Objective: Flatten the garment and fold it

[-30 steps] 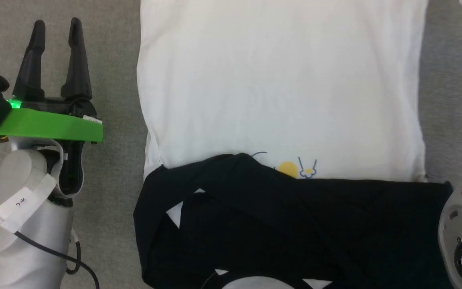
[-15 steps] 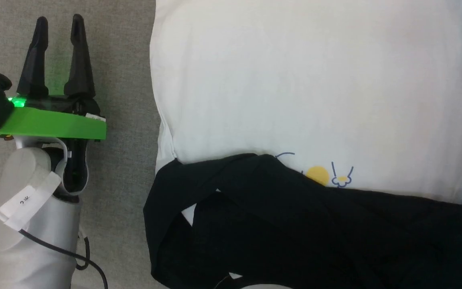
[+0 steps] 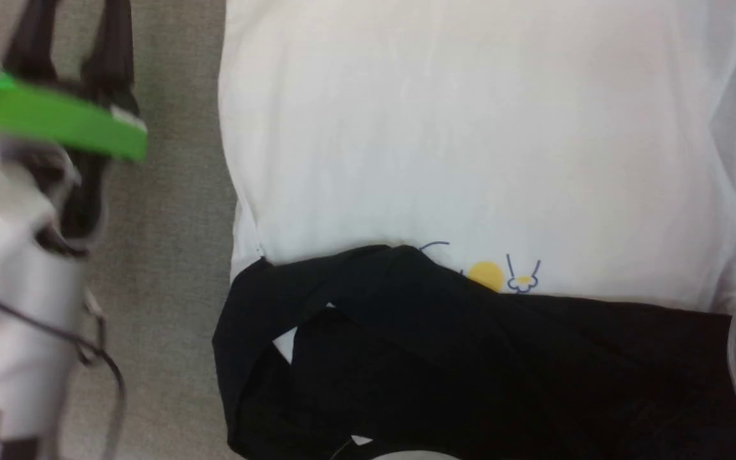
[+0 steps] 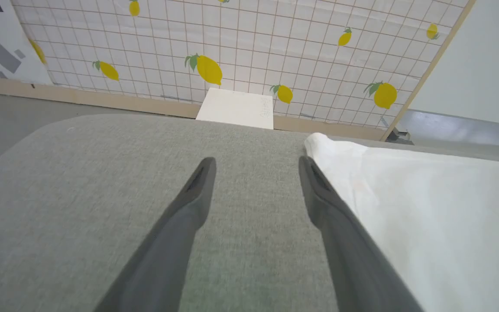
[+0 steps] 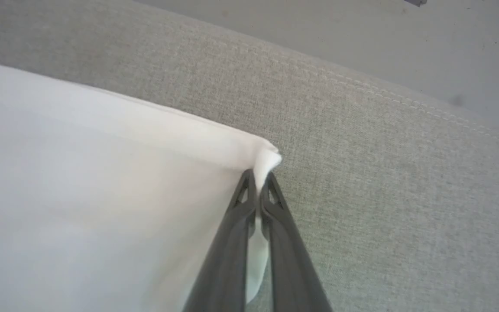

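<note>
Now the right gripper (image 5: 258, 175) is pinching a corner of the soft white, black-sleeved T-shirt (image 5: 102, 195). The left gripper (image 4: 256, 162) is gaping, another corner lying just right of it, mid-frame.

Bright, even, soft light; motion blur smears the left tool (image 3: 71, 25) in the head view.

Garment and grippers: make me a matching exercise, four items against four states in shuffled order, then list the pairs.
1. left gripper
2. right gripper
3. black sleeves
4. chest print

A. lying across the white body
B. shut on a corner of the garment
C. open above the grey surface
D. yellow and blue, partly covered

Pairs: 1-C, 2-B, 3-A, 4-D.
</note>
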You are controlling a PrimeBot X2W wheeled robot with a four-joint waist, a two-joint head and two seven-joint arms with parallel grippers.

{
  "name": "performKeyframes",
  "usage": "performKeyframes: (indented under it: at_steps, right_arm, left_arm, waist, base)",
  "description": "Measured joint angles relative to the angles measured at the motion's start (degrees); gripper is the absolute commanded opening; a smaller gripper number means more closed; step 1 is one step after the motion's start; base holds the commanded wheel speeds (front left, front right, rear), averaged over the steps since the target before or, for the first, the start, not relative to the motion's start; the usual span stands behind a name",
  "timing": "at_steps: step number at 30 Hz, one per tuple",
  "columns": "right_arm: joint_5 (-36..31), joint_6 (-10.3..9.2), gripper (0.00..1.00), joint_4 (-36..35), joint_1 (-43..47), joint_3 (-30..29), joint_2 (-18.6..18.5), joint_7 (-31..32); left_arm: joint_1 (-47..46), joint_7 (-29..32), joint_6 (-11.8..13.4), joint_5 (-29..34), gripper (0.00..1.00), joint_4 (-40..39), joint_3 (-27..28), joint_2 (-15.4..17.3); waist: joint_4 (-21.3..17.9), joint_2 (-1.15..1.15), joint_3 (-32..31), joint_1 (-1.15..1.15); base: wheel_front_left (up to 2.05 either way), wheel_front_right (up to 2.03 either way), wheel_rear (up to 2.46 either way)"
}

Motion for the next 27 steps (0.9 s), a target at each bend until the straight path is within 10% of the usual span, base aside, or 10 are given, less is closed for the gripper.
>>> performKeyframes:
  at_steps: [11, 27]
  right_arm:
    - [5.5, 0.00, 0.00, -0.3, -0.5, 7.8, 1.2, -3.0]
    - [7.8, 0.00, 0.00, -3.4, -1.4, 12.2, 0.1, -2.9]
  left_arm:
    - [-24.0, 33.2, 0.0, -15.5, 1.00, 11.0, -10.6, 12.1]
    - [-37.0, 47.7, 0.1, -15.4, 1.00, 24.4, -17.3, 9.4]
  waist:
    - [-4.9, 0.00, 0.5, -0.01]
    - [-8.8, 0.00, 4.3, -0.01]
  base:
    - [0.00, 0.00, 0.00]
    - [0.00, 0.00, 0.00]
